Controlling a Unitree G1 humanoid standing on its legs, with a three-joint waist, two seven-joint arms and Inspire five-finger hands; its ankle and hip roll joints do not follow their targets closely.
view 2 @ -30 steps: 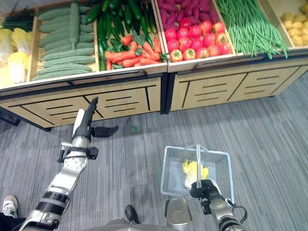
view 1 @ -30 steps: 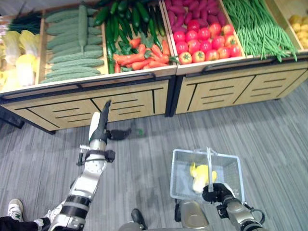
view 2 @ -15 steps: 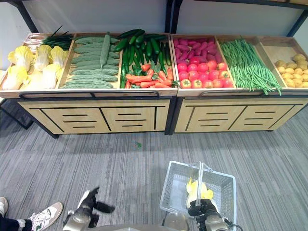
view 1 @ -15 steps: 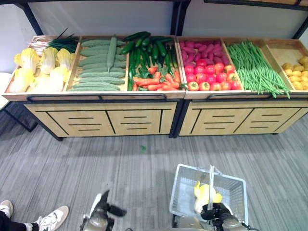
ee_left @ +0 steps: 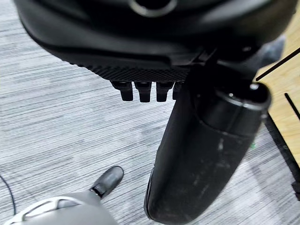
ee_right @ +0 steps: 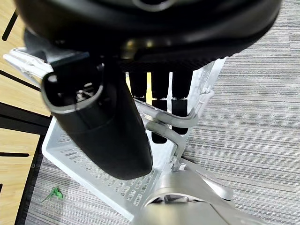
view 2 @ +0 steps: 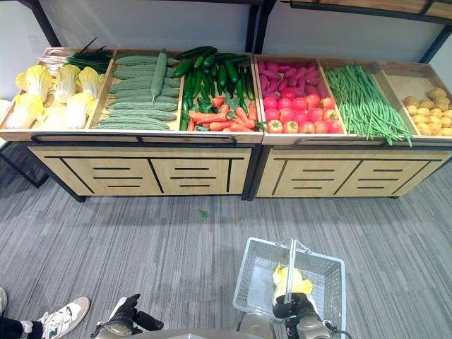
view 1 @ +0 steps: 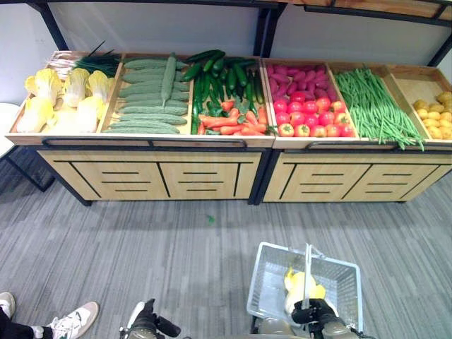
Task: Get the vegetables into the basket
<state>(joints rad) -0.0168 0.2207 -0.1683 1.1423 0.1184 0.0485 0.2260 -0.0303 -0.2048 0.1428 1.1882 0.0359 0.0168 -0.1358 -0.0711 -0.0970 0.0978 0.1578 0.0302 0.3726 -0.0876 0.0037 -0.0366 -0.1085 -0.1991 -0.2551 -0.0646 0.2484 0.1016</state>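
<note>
Left hand [ee_left: 206, 154], fingers [ee_left: 143, 91] straight and empty, above grey carpet [ee_left: 61, 117] (wooden cabinet [ee_left: 286, 93] beside).

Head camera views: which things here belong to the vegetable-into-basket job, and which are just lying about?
Part of the job:
- basket, handle held by the right hand
- yellow cabbage in the basket
- stand vegetables: cucumbers, carrots, tomatoes, green beans
- left hand, holding nothing

Lying about:
- green scrap on the floor
- person's shoe

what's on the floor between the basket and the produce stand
Grey carpet, bare except a small green scrap lying left of the basket, nearer the stand, in both eye views.
</note>
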